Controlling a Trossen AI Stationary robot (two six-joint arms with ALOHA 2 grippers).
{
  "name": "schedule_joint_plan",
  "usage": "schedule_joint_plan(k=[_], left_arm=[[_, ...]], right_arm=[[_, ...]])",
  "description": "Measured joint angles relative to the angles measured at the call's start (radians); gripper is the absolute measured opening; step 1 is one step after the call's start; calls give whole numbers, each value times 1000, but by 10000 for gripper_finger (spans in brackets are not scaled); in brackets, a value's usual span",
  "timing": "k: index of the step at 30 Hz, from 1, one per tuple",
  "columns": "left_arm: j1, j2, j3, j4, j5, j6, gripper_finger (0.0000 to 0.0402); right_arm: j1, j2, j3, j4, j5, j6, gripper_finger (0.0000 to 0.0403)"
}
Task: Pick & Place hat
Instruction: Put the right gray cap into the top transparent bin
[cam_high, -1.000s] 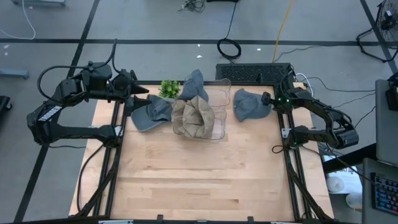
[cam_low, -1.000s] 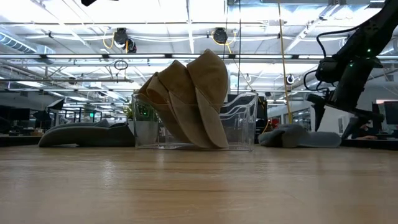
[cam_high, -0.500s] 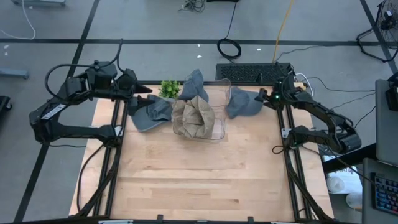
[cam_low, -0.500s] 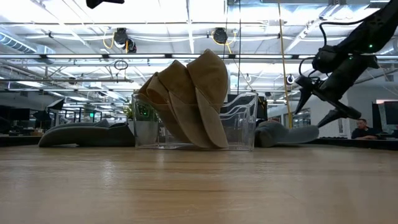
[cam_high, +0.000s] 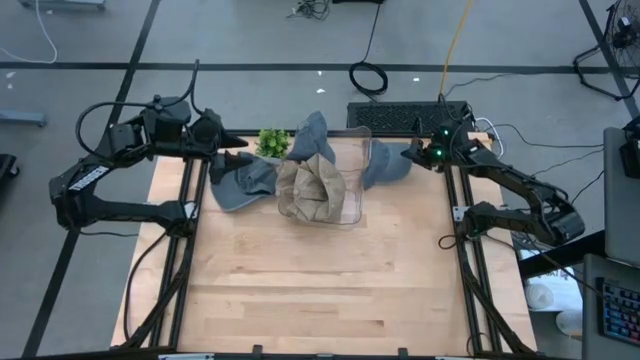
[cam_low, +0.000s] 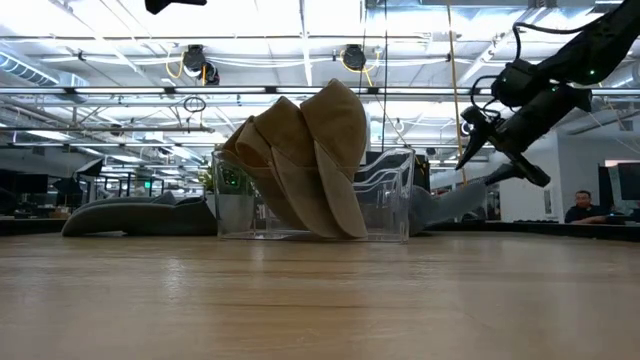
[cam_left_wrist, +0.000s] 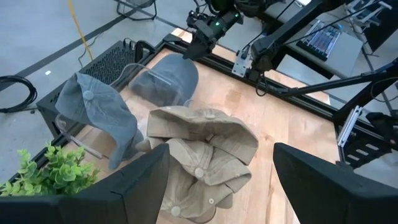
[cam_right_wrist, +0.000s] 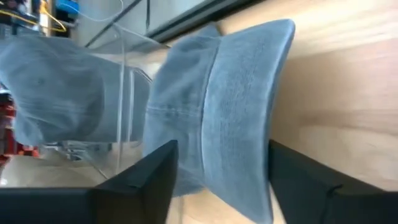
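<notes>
Right gripper (cam_high: 408, 152) is reaching in at the right side of the clear plastic bin (cam_high: 352, 190), its two dark fingers (cam_right_wrist: 140, 180) standing apart on either side of the faded blue denim cap (cam_right_wrist: 217, 112). In the right wrist view the cloth is filling the gap between them, but whether they are pressing it yet I cannot tell. The jaws are probably straddling the brim so that one squeeze can gather the soft fabric.

That blue denim cap (cam_high: 385, 165) is lying on the light wooden table (cam_high: 320, 280), slumped against the bin's right wall, one edge lifting toward the gripper in the low view. It is looking limp and creased, a stitched seam running across its panel.

Inside the bin, a heap of tan cloth caps (cam_high: 312, 188) is spilling over the rim. Another blue denim cap (cam_high: 312, 135) is draping over the bin's far edge, and a further grey-blue cap (cam_high: 240, 182) is lying just left of the bin.

Left gripper (cam_high: 238, 157) is hovering above that grey-blue cap, left of the bin, fingers spread wide and empty, apparently waiting. A small green leafy plant (cam_high: 272, 141) is sitting at the bin's far left corner.
</notes>
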Motion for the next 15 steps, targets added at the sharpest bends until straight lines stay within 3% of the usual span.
schedule_joint_plan(k=[10,15], left_arm=[[0,0,0,2,-1,11,296],[0,-1,0,6,2,2,296]], right_arm=[[59,-1,0,112,-48,63,19],[62,-25,0,110,-46,90,5]])
